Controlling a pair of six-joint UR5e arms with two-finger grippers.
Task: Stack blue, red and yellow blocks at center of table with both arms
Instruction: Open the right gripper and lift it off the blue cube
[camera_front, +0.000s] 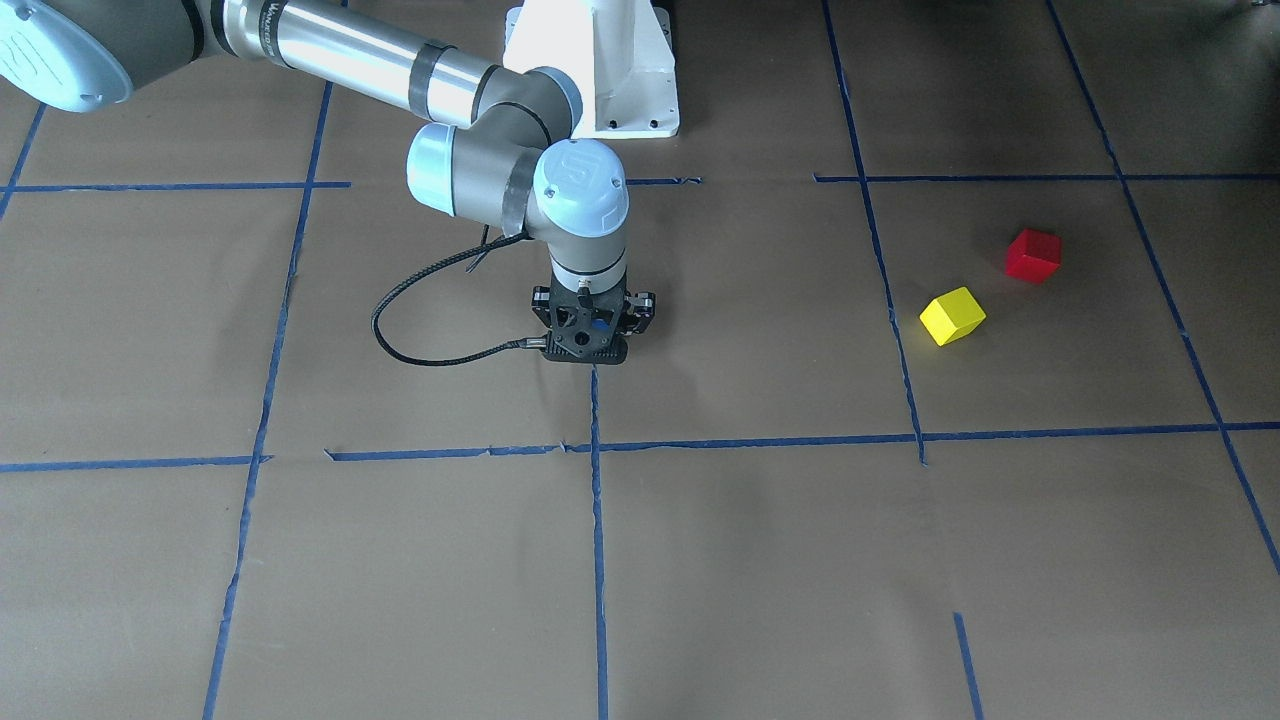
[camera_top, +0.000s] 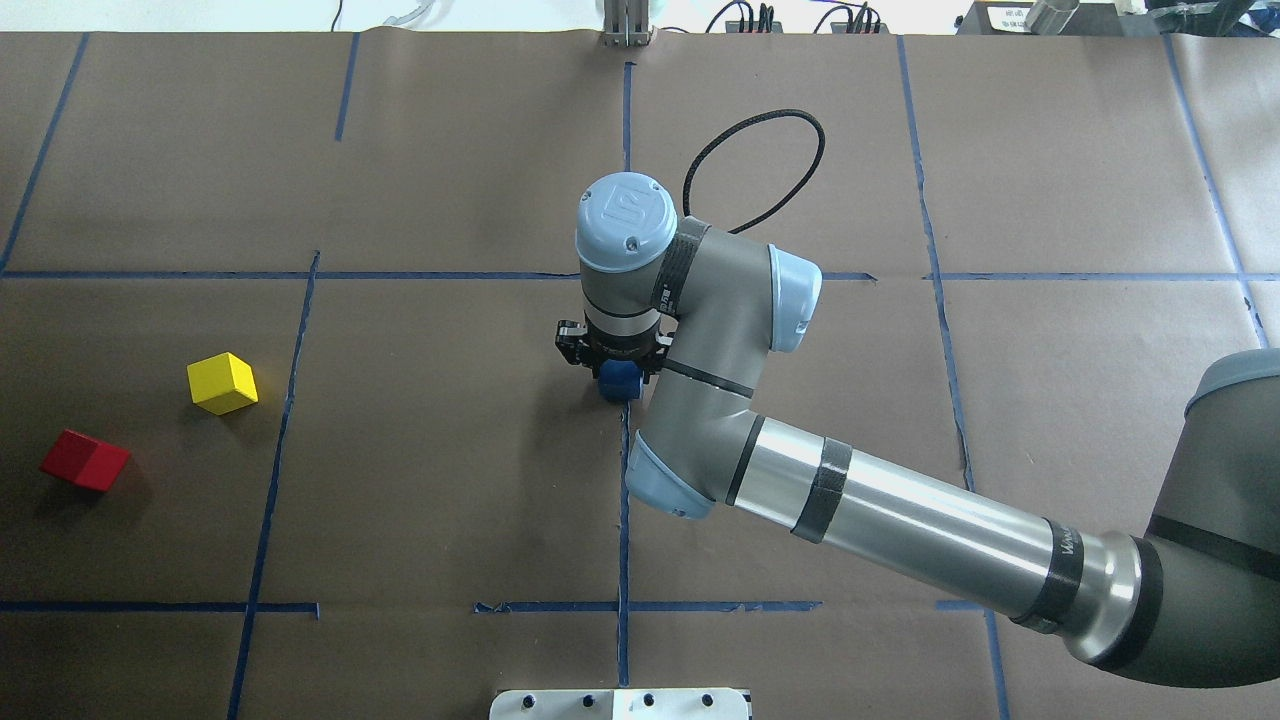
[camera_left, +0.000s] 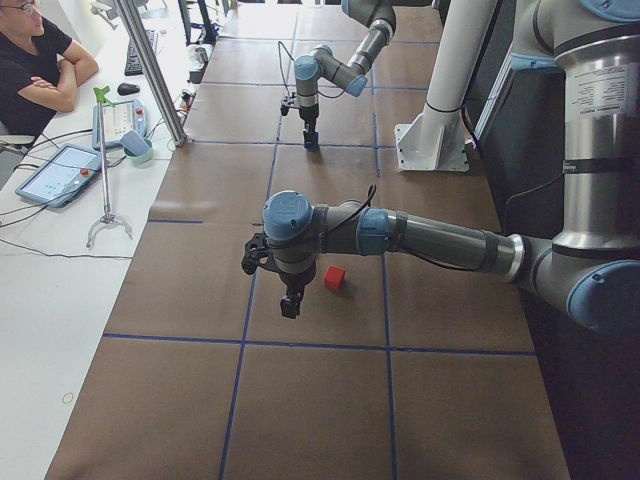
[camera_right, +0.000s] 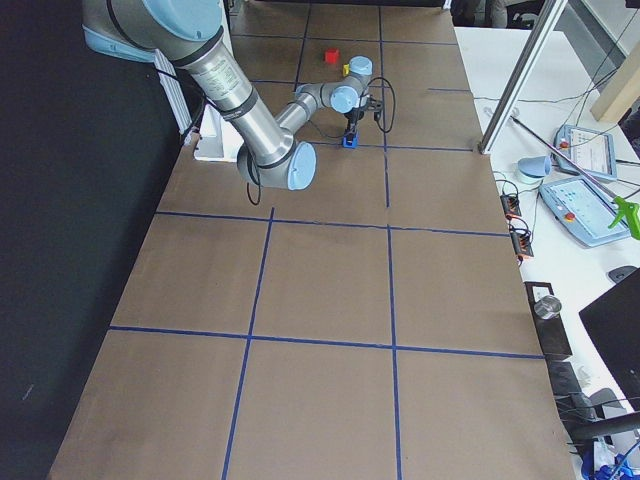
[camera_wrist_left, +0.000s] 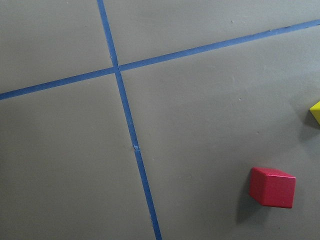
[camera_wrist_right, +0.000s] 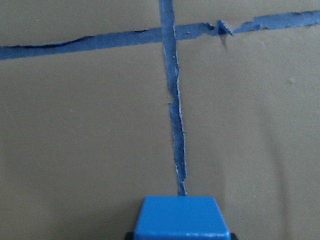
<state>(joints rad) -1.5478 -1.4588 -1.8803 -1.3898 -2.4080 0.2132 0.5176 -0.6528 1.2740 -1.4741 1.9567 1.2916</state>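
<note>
Blue block (camera_top: 620, 381) sits at the middle of the table (camera_front: 760, 580), on a blue tape line (camera_front: 598, 520) of the grid over brown paper, being released by the right gripper (camera_front: 589, 350), which points straight down. Far out on the robot's left, the yellow block (camera_front: 952, 315) and red block (camera_front: 1033, 255) lie near each other but apart. The left gripper (camera_left: 291, 304) hangs above the paper near the red block, and how far it is open cannot be told; an operator (camera_left: 35, 60) sits at the side desk.

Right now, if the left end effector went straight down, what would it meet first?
The left end effector points down: likely bare table paper, red block off to one side; depth unclear.
</note>
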